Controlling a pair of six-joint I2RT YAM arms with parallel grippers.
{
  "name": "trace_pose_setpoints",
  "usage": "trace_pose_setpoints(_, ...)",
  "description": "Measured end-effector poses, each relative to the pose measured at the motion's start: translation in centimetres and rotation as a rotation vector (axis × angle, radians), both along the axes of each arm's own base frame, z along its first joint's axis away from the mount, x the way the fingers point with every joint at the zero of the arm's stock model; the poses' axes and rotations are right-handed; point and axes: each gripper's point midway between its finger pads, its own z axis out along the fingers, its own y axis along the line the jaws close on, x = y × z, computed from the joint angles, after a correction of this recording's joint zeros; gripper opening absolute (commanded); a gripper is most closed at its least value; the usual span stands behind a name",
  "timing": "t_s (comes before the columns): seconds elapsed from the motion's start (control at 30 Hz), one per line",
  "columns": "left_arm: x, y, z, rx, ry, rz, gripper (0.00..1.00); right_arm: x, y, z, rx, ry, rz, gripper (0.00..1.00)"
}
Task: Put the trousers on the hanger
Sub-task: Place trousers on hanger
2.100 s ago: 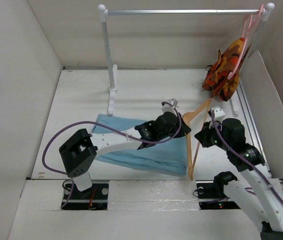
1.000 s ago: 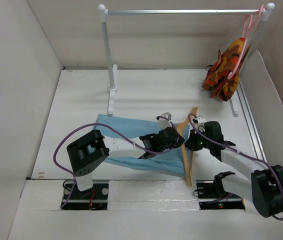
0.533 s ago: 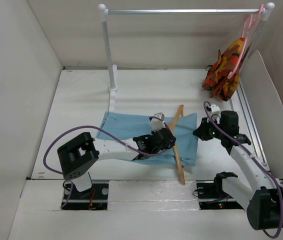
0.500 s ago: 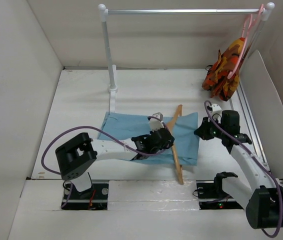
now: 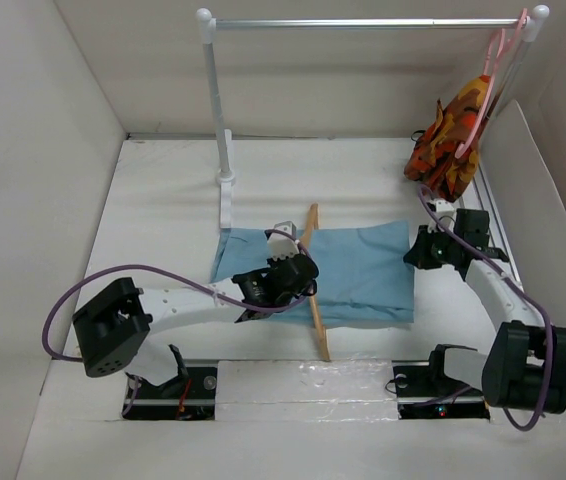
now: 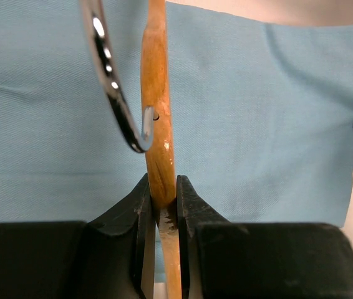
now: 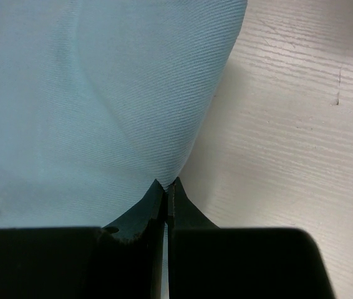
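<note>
The light blue trousers (image 5: pixel 363 272) lie folded flat in the middle of the table. The tan wooden hanger (image 5: pixel 315 300) stands across them, running from the back toward the front edge, with cloth on both sides of it. My left gripper (image 5: pixel 291 278) is shut on the hanger's wood (image 6: pixel 154 93), just below its metal hook (image 6: pixel 111 81); in the left wrist view the gripper (image 6: pixel 162 199) has the trousers (image 6: pixel 257 112) beneath it. My right gripper (image 5: pixel 420 250) is shut on the trousers' right edge, seen pinched at the gripper (image 7: pixel 166 185) where the cloth (image 7: pixel 89 106) meets the bare table (image 7: pixel 295 124).
A white clothes rail (image 5: pixel 363 22) on posts (image 5: pixel 218 120) spans the back. At its right end, a pink hanger (image 5: pixel 498 50) carries an orange patterned garment (image 5: pixel 448 140). White walls close in the left, back and right sides.
My left gripper has carried the hanger to the left and turned it more upright in view. My right gripper has drawn the trousers' edge to the right and back, spreading the cloth out.
</note>
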Motion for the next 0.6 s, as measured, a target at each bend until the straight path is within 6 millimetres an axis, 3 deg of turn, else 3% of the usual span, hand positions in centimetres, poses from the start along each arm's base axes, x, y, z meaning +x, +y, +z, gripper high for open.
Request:
trace_pose_setpoints(0.4, 0.5, 1.0, 0.4, 0.099, -0.059, -0.042, 0.0, 1.4, -1.1, -2.1, 0.032, 0.036, -0.026, 0.0)
trace_pose_setpoints(0.6, 0.3, 1.6, 0.6, 0.158, -0.08, -0.084, 0.0, 1.8, -1.1, -2.0, 0.037, 0.023, -0.035, 0.0)
